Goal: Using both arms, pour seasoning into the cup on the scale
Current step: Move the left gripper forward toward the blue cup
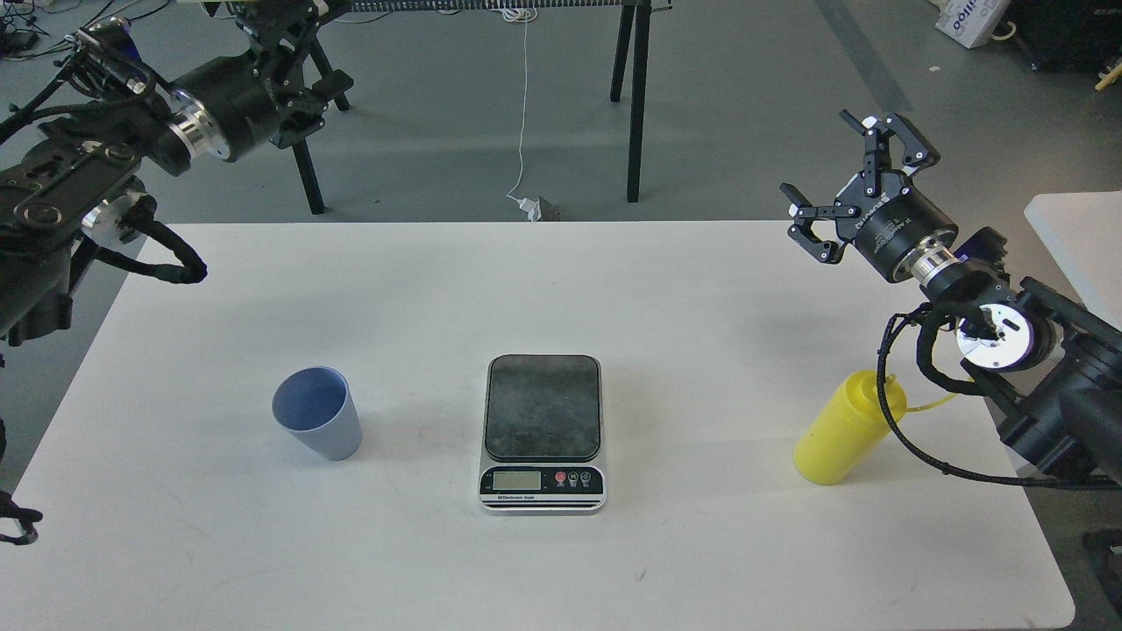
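Note:
The light-blue cup stands upright and empty on the white table, left of the scale. The scale's dark platform is bare. At the right stands the yellow seasoning bottle; its top is partly hidden behind my right arm's cable. My right gripper hangs open above the table's far right, well above and behind the bottle, holding nothing. My left gripper is raised past the table's far left corner, far from the cup; its dark fingers blend together.
Black table legs and a white cord with a plug stand on the grey floor behind the table. A second white surface lies at the right edge.

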